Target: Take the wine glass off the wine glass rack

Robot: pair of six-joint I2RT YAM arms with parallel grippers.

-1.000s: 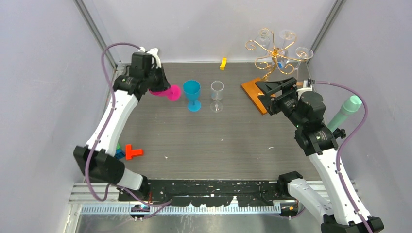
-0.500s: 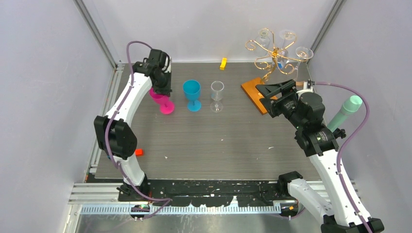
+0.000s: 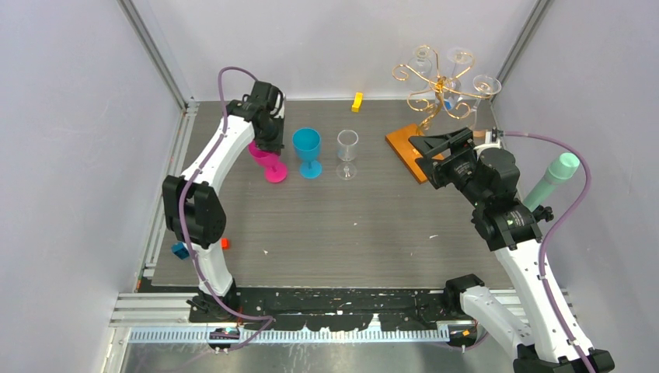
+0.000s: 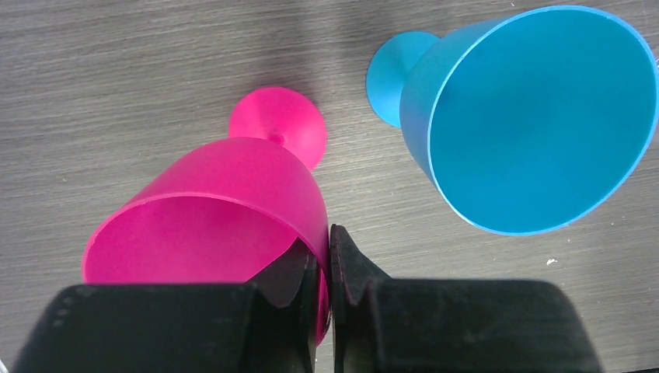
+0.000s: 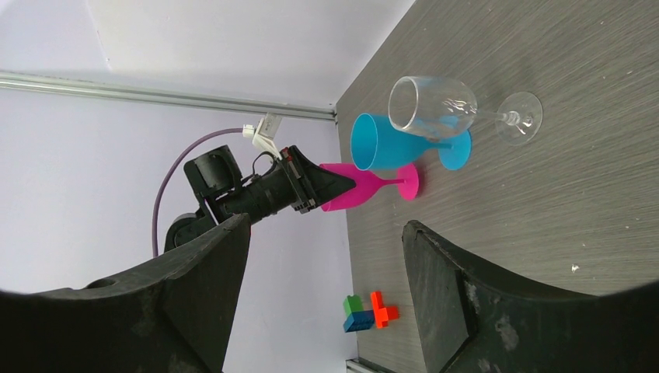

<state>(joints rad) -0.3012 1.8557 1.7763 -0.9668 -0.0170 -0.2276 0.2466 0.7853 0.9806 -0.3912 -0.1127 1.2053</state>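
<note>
– Left arm has carried the pink wine glass (image 3: 270, 161) further along the counter (image 3: 350, 225) toward the blue glass (image 3: 308, 148) in the last half second; the right arm hasn't budged.

– And the wine glass rack (image 3: 439, 85)?

– Far right corner, with clear glasses (image 3: 458, 58) hanging on it. The pink one is well apart from it, its foot seemingly on the counter.

– What about the hands?

– The left hand (image 4: 330, 264) is clamped on the pink cup's rim, its fingers (image 4: 353, 268) straddling the wall. The right hand (image 5: 326, 229) gapes wide and holds nothing, near the rack's wooden base (image 3: 404, 144).

– How will the glass handle?

– It looks like light, stiff, smooth plastic, top-heavy on a thin stem. I'd judge a rim pinch lets it swing, and a hold lower on the cup would be steadier.

– Do the views differ?

– Only the overhead shows the rack. The left wrist alone shows the straddling grip. The right wrist gives stem and foot side-on, beside a standing clear glass (image 5: 431, 105).
</note>
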